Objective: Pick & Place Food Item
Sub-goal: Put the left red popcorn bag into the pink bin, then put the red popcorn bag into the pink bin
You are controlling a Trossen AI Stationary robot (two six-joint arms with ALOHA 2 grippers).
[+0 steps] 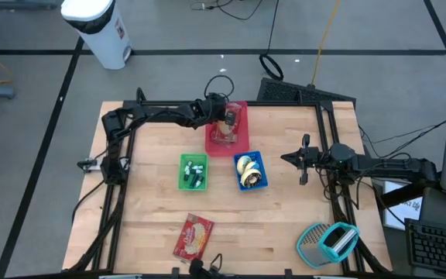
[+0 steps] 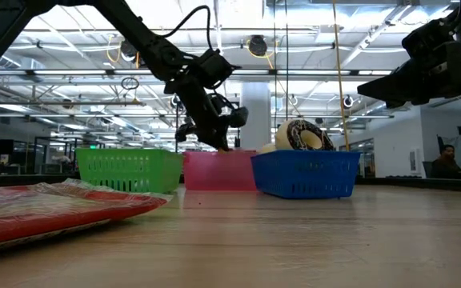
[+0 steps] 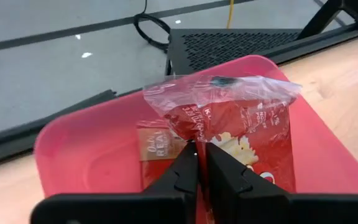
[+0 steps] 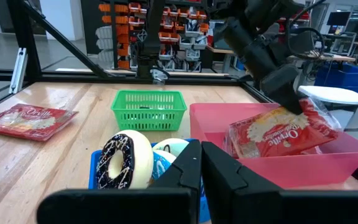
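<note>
the popcorn bag lies in the pink bin, propped on edge with its clear crinkled top toward the far rim, and a second flat packet shows beneath it. it looks light and soft, a slick film pouch that would buckle and slide rather than hold its shape, so a pinch on a flat seam or crimped edge seems the surest hold; squeezing the puffed middle would likely crush the contents or let the film slip. the left gripper sits down on the bag with its fingers nearly together, seemingly pinching a fold of the film, though the contact itself is hidden behind the fingertips. in the high view the pink bin stands at the far side of the table, with a green basket and a blue basket of donuts just nearer, and another red bag lies by the near edge. the right gripper waits closed above the table, beside the blue basket.
</note>
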